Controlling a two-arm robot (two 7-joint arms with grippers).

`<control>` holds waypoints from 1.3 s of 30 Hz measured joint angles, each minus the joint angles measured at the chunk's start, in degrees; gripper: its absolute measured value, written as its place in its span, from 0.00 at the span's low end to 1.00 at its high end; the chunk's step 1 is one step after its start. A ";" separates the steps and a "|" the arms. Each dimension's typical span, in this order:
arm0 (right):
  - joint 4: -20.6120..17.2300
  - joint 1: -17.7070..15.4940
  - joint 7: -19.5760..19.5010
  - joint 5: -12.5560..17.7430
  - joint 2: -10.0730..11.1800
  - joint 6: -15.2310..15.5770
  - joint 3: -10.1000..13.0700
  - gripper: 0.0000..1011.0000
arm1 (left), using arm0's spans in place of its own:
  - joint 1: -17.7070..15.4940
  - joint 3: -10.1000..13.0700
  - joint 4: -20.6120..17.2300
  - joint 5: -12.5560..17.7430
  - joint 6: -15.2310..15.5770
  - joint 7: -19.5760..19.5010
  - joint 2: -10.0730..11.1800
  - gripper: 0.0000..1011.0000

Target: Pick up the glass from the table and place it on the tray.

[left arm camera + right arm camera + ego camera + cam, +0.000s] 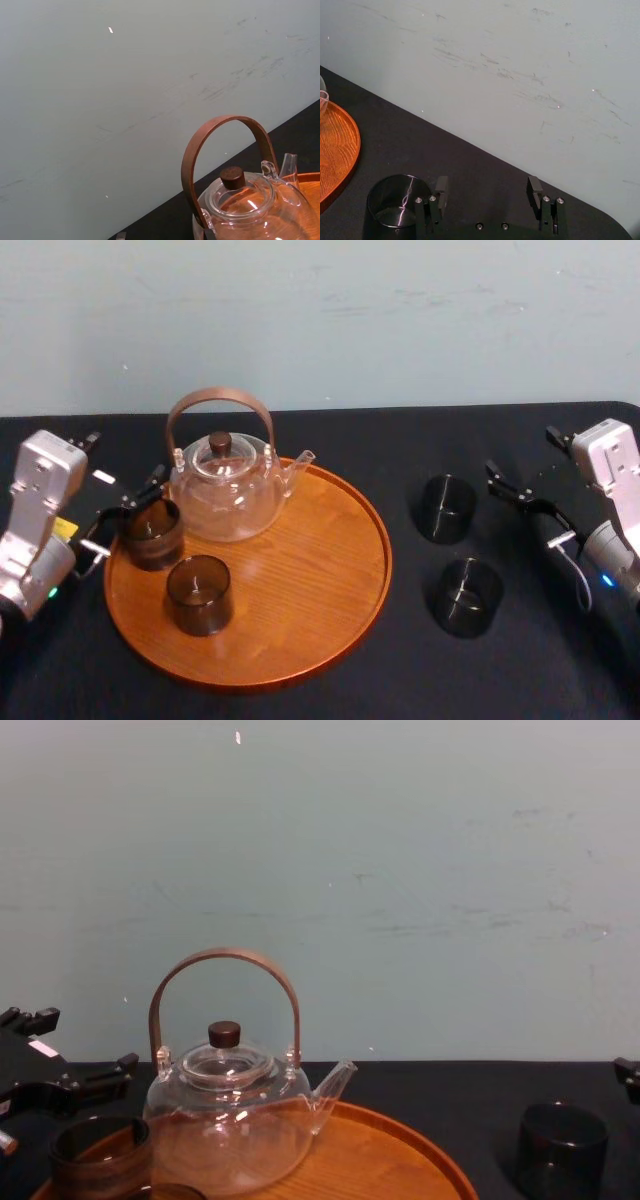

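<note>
The round orange-brown wooden tray (pixel 300 560) holds a clear teapot (pixel 228 490) and two dark glasses, one at its left rim (pixel 150 532) and one nearer the front (pixel 198 593). My left gripper (pixel 125 515) is open at the tray's left edge, its fingertips right beside the left-rim glass, which stands on the wood. Two more dark glasses (pixel 446 508) (pixel 468 597) stand on the black table to the right of the tray. My right gripper (pixel 520 490) (pixel 487 187) is open and empty just right of them. In the right wrist view a glass (pixel 397 200) sits outside one finger.
The teapot's brown arched handle (pixel 225 125) rises high over the tray's back left. A pale wall stands behind the black table. Bare tray surface lies to the right of the teapot and the front glass.
</note>
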 joint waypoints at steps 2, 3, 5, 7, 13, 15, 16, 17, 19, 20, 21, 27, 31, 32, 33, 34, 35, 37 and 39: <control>0.00 0.00 0.00 0.00 0.00 0.00 0.00 0.99 | 0.00 0.00 0.00 0.00 0.00 0.00 0.00 0.99; 0.00 0.00 0.00 0.00 0.00 0.00 0.00 0.99 | 0.00 0.00 0.00 0.00 0.00 0.00 0.00 0.99; 0.00 0.00 0.00 0.00 0.00 0.00 0.00 0.99 | 0.00 0.00 0.00 0.00 0.00 0.00 0.00 0.99; 0.00 0.00 0.01 0.00 0.00 0.00 0.00 0.99 | 0.00 0.00 0.00 0.00 0.00 0.00 0.00 0.99; 0.00 0.00 0.00 0.00 0.00 0.00 0.00 0.99 | 0.00 0.00 0.00 0.00 0.00 0.00 0.00 0.99; 0.00 0.00 0.00 0.00 0.00 0.00 0.00 0.99 | 0.00 0.00 0.00 0.00 0.00 0.00 0.00 0.99; 0.00 0.00 0.00 0.00 0.00 0.00 0.00 0.99 | 0.00 0.00 0.00 0.00 0.00 0.00 0.00 0.99; 0.00 0.00 0.00 0.00 0.00 0.00 0.00 0.99 | 0.00 0.00 0.00 0.00 0.00 0.00 0.00 0.99; 0.00 0.00 0.00 0.00 0.00 0.00 0.00 0.99 | 0.00 0.00 0.00 0.00 0.00 0.00 0.00 0.99; 0.00 0.00 0.00 0.00 0.00 0.00 0.00 0.99 | 0.01 0.00 0.00 0.00 0.00 0.00 0.00 0.99; 0.00 0.00 0.00 0.00 0.00 0.00 0.00 0.99 | 0.00 0.00 0.00 0.00 0.00 0.00 0.00 0.99; 0.00 0.00 0.00 0.00 0.00 0.00 0.00 0.99 | 0.00 0.00 0.00 0.00 0.00 0.00 0.00 0.99; 0.00 0.00 0.00 0.00 0.00 0.00 0.00 0.99 | 0.00 0.00 0.00 0.00 0.00 0.00 0.00 0.99; 0.00 0.00 0.00 0.00 0.00 0.00 0.00 0.99 | 0.00 0.00 0.00 0.00 0.00 0.00 0.00 0.99; 0.00 0.00 0.00 0.00 0.00 0.00 0.00 0.99 | 0.00 0.00 0.00 0.00 0.00 0.00 0.00 0.99; 0.00 0.00 0.00 0.00 0.00 0.00 0.00 0.99 | 0.00 0.00 0.00 0.00 0.00 0.00 0.00 0.99; 0.00 0.00 0.00 0.00 0.00 0.00 0.00 0.99 | 0.00 0.00 0.00 0.00 0.00 0.00 0.00 0.99; 0.00 0.00 0.00 0.00 0.00 0.00 0.00 0.99 | 0.00 0.00 0.00 0.00 0.00 0.00 0.00 0.99; 0.00 0.00 0.00 0.00 0.00 0.00 0.00 0.99 | 0.00 0.00 0.00 0.00 0.00 0.00 0.00 0.99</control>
